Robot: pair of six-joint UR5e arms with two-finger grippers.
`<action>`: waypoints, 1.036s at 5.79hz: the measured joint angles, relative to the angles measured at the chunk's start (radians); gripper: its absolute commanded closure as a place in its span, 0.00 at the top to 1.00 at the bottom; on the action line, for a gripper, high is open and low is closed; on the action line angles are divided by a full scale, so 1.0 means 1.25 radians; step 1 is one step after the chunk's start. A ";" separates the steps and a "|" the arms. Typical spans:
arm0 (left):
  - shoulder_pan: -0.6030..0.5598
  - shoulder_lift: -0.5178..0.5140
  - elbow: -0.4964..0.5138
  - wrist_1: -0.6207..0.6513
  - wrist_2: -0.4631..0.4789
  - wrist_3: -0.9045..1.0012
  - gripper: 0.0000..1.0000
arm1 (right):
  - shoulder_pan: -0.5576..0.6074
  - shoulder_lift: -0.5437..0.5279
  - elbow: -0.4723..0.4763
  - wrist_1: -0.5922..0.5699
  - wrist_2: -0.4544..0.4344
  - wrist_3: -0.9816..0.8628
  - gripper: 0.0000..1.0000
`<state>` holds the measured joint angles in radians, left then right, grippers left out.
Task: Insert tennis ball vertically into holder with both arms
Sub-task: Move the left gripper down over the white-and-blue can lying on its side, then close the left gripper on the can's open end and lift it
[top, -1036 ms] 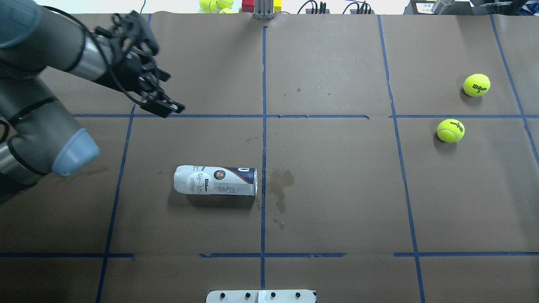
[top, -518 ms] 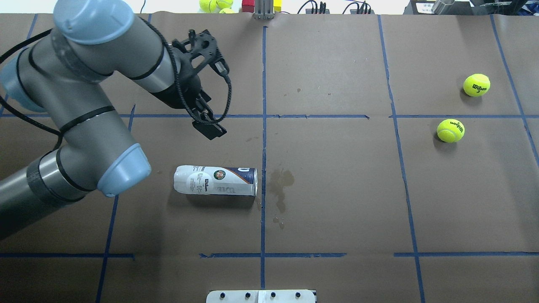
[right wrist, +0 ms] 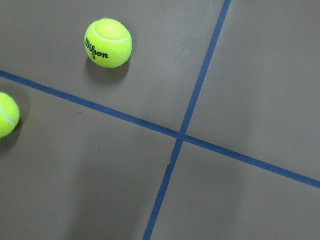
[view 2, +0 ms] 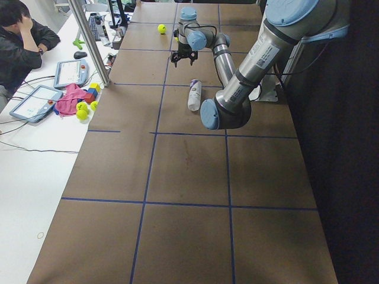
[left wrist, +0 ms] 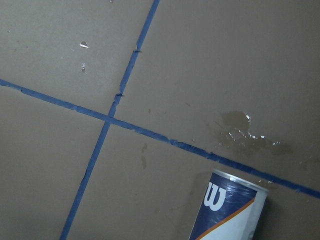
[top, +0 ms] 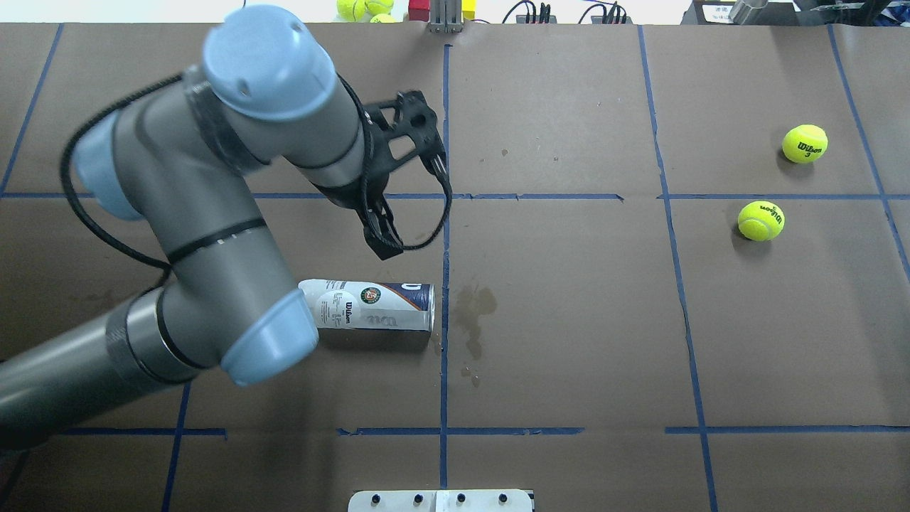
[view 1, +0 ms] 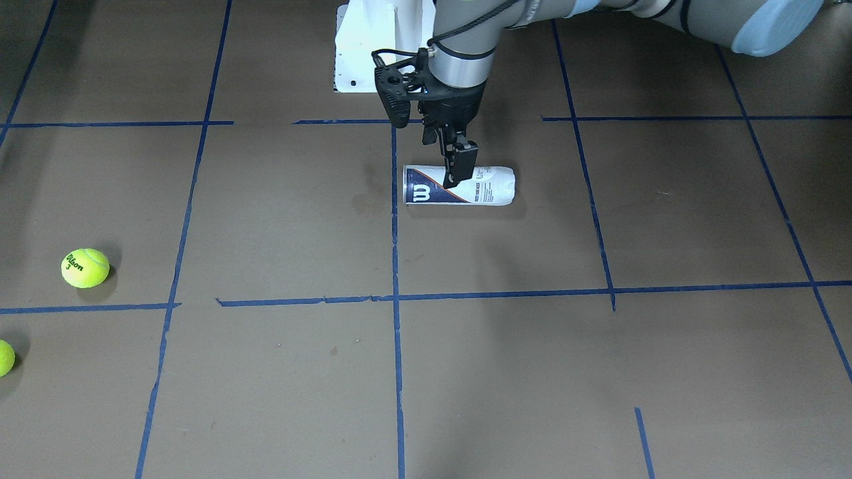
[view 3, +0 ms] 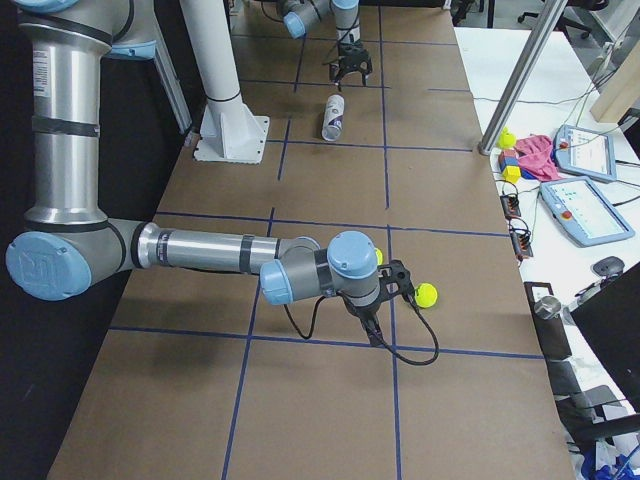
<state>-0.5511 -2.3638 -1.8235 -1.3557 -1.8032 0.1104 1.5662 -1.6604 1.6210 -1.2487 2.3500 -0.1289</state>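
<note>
Approach step in hand: left gripper, open, hung near the holder lying mid-frame; next move required descent and grasp.

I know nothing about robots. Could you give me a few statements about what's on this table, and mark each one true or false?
1. The clear-plastic cylindrical can with the white and navy label stands upright. False: it lies on its side.
2. Two yellow-green tennis balls rest on the brown paper-covered table. True.
3. The left arm's tool is clamped on the can. False: it hangs open above the can and holds nothing.
4. A damp-looking stain marks the paper beside the can's navy end. True.
</note>
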 measured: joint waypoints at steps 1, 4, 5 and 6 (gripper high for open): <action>0.050 -0.001 0.012 0.023 0.071 0.006 1.00 | 0.000 -0.001 0.000 0.000 0.000 0.000 1.00; 0.138 -0.018 0.066 0.069 0.178 0.009 1.00 | 0.000 -0.004 0.000 0.000 0.000 0.000 1.00; 0.150 -0.028 0.094 0.069 0.190 0.008 1.00 | 0.000 -0.007 0.000 0.000 0.000 0.000 1.00; 0.157 -0.035 0.110 0.069 0.194 0.008 1.00 | 0.000 -0.008 0.000 0.000 0.000 0.000 1.00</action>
<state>-0.3552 -2.4075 -1.6857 -1.2695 -1.5613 0.1200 1.5662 -1.6699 1.6213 -1.2487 2.3501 -0.1289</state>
